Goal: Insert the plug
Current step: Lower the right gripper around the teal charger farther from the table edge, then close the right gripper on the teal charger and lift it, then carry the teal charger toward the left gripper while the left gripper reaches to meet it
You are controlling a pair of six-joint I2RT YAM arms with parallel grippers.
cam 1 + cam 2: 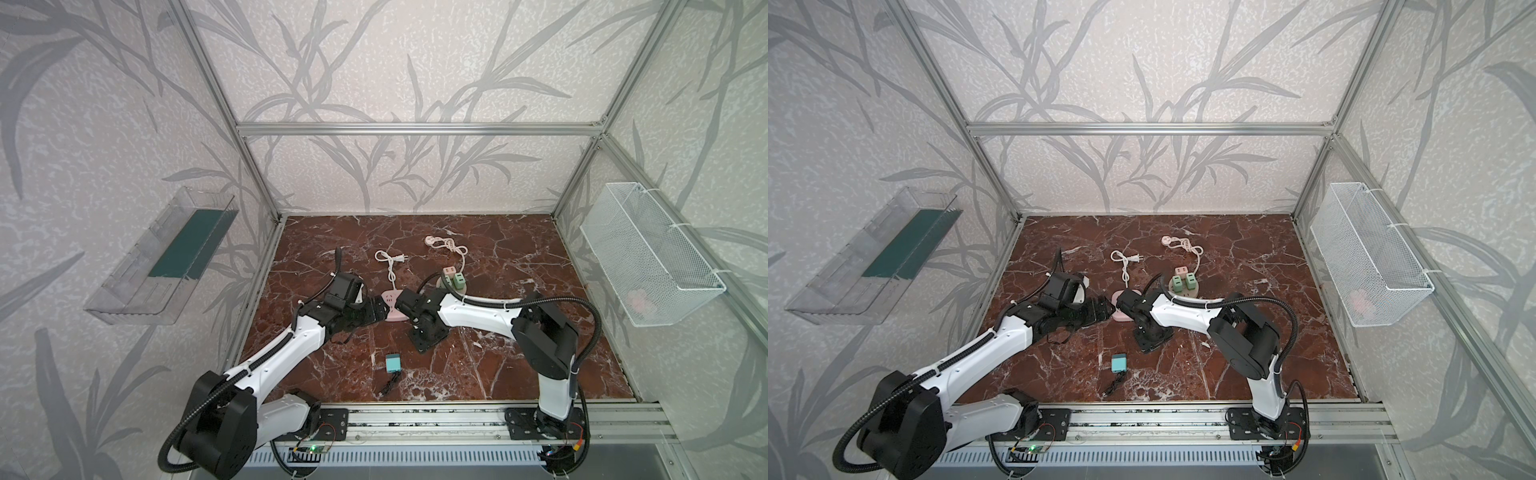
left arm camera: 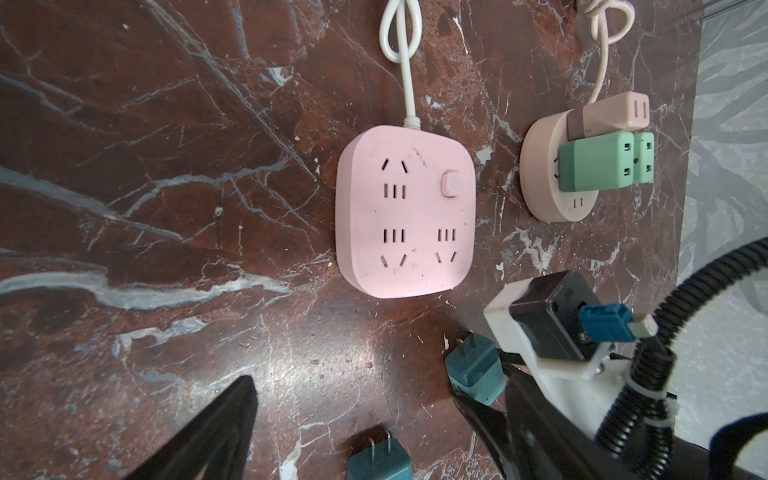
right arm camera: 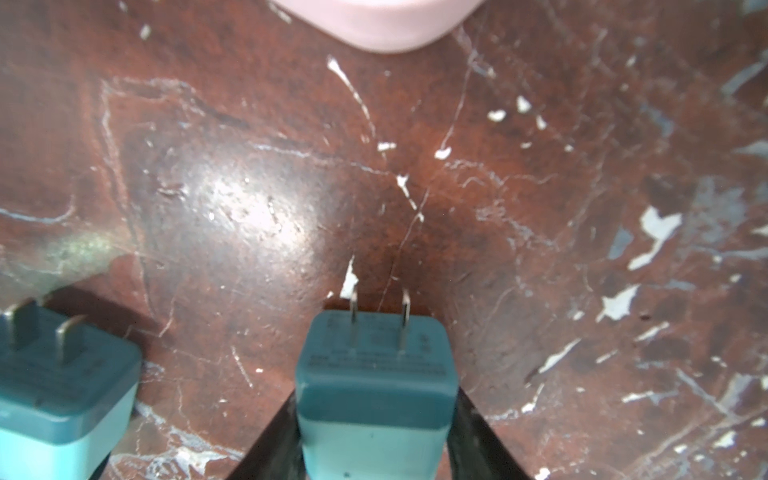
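The teal plug (image 3: 374, 365) points its two prongs toward the pink strip, and my right gripper (image 3: 374, 411) is shut on it, one black finger against each side. The left wrist view shows this plug (image 2: 473, 370) just off a corner of the pink power strip (image 2: 405, 216), close to one of the left fingers. In both top views the plug is hidden under the right wrist. My left gripper (image 2: 380, 382) is open and holds nothing, beside the strip (image 1: 390, 298) (image 1: 1121, 318). A second teal plug (image 1: 392, 362) (image 2: 378, 457) lies loose on the floor, prongs to the back.
A round beige socket base (image 1: 453, 282) (image 2: 557, 174) with green adapters sits behind the right arm. The strip's white cable (image 1: 390, 266) runs to the back. A black cable (image 1: 388, 384) lies by the loose plug. A wire basket (image 1: 648, 253) and a clear shelf (image 1: 166, 257) hang on the side walls.
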